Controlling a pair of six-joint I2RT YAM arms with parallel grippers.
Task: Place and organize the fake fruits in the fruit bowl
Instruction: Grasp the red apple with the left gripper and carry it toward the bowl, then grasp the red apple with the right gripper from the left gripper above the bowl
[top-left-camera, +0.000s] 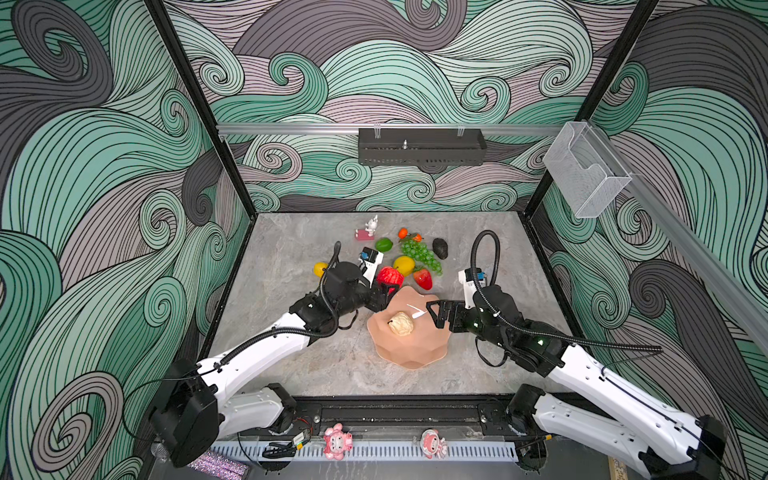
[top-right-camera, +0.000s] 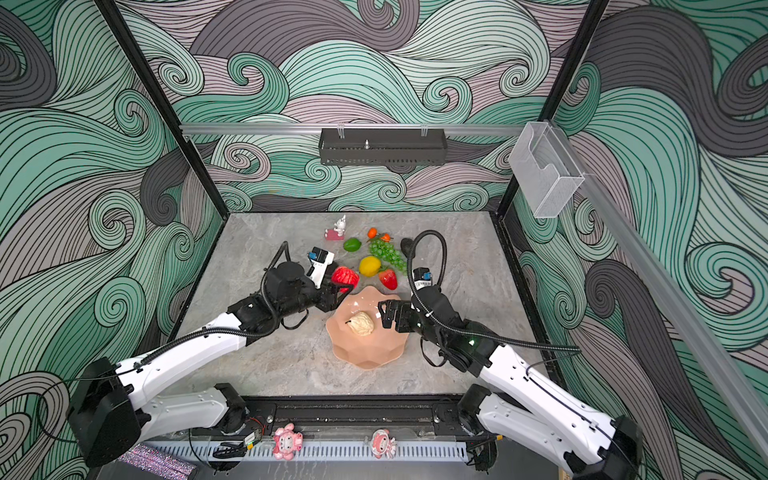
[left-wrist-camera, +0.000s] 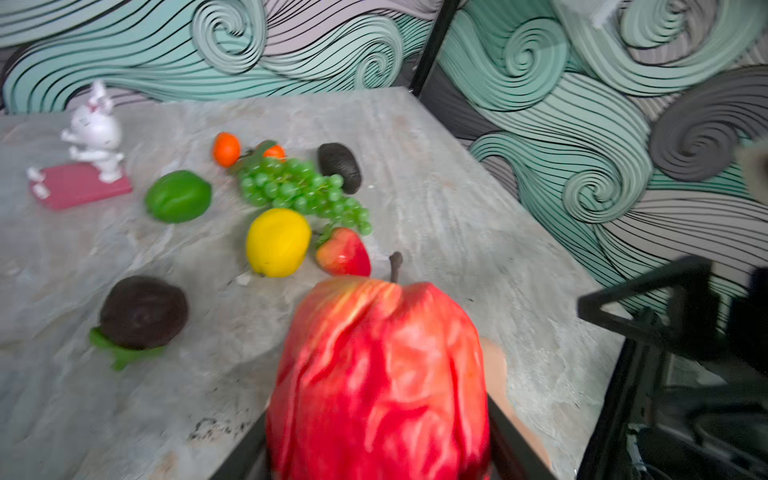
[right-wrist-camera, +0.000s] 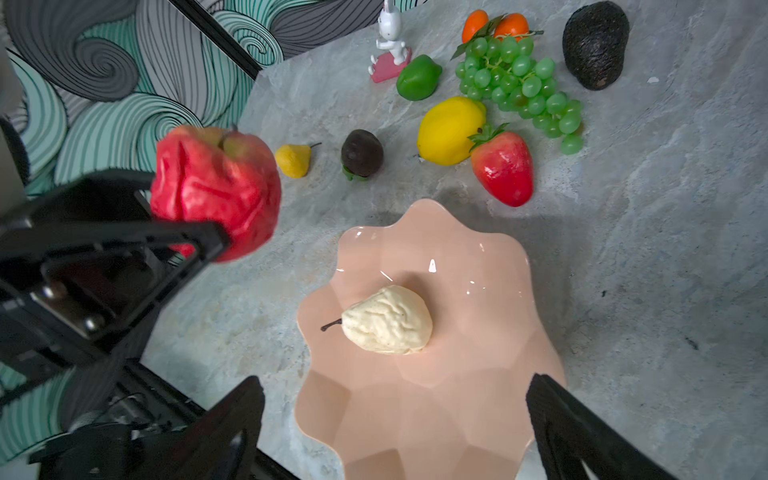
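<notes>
Left gripper (top-left-camera: 390, 287) is closed partway on the red apple (top-left-camera: 390, 275), holding it aloft just beside the far rim of the fruit bowl (top-left-camera: 411, 353). The right gripper (top-left-camera: 433, 315) hangs wide open and empty over the bowl's right side. Only the cream pear (top-left-camera: 401, 323) lies in the bowl, so the task looks barely begun. The grape bunch (top-left-camera: 420, 254), lemon (top-left-camera: 404, 265), strawberry (top-left-camera: 423, 278), avocado (top-left-camera: 440, 248), lime (top-left-camera: 384, 244), dark round fruit (right-wrist-camera: 361, 153), small yellow pear (top-left-camera: 320, 269) and oranges (top-left-camera: 409, 235) lie on the table beyond.

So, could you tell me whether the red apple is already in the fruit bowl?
No, the left hand holds the red apple in the air, outside the fruit bowl.
</notes>
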